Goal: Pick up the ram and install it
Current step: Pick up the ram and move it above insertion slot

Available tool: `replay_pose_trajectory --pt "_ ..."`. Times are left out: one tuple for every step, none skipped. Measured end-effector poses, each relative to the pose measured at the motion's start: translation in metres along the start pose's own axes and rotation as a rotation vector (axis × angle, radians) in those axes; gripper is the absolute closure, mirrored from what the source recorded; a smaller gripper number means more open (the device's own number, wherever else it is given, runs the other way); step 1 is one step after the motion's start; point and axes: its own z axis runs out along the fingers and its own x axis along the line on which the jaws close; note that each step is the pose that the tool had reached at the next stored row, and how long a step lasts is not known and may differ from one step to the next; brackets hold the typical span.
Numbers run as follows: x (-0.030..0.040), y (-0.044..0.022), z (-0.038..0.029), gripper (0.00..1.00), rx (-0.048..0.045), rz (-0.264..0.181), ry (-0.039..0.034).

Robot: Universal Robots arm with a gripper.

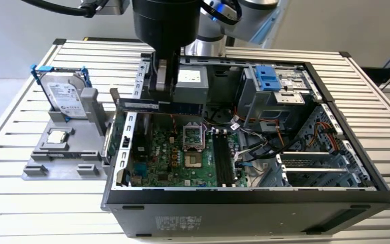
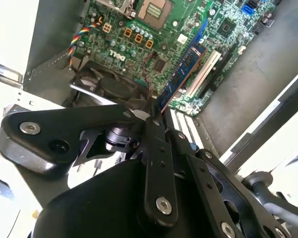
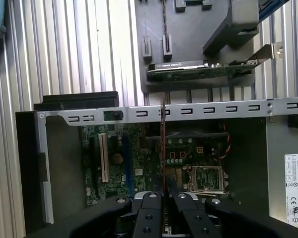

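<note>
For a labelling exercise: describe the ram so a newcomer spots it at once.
Find the open computer case on the slatted table. Over it hangs the black gripper, whose fingers clamp the ram: a long, thin dark stick, unlike the silver hard drive and small square chip on the holder beside the case.

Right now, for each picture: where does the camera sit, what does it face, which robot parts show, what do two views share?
Exterior view: off the arm, looking down into the open computer case; shows arm and hand gripping the ram.
First wrist view: at the wrist, looking along the hand onto the motherboard.
Second wrist view: at the wrist, slanting past the hand's linkage.
Shared: both wrist views show ram over motherboard.
</note>
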Motion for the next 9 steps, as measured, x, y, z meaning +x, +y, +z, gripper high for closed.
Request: replay_pose_trajectory --pt "-0.0002 -0.0013 -0.0001 1.0 -0.0001 0.001 0.0001" --pt "-0.0005 -0.0026 -0.0001 1.0 0.0 0.001 0.0" --pt "-0.0008 -0.0039 -0.0001 1.0 -0.0001 0.002 0.0" --pt "-0.001 -0.0053 -0.0002 1.0 -0.0001 0.002 0.0" --pt "-0.0013 -0.0066 -0.0002 1.0 -0.0001 0.003 0.0" --pt "-0.0016 -0.0079 -0.0002 1.0 -0.0001 0.003 0.0" --pt "-0.0018 -0.0092 -0.0003 1.0 -0.0001 0.004 0.0" --pt "-0.0021 -0.0106 -0.0003 1.0 -0.0001 0.004 -0.0001" --pt "-0.0024 -0.0119 -0.0004 1.0 -0.0002 0.005 0.0"
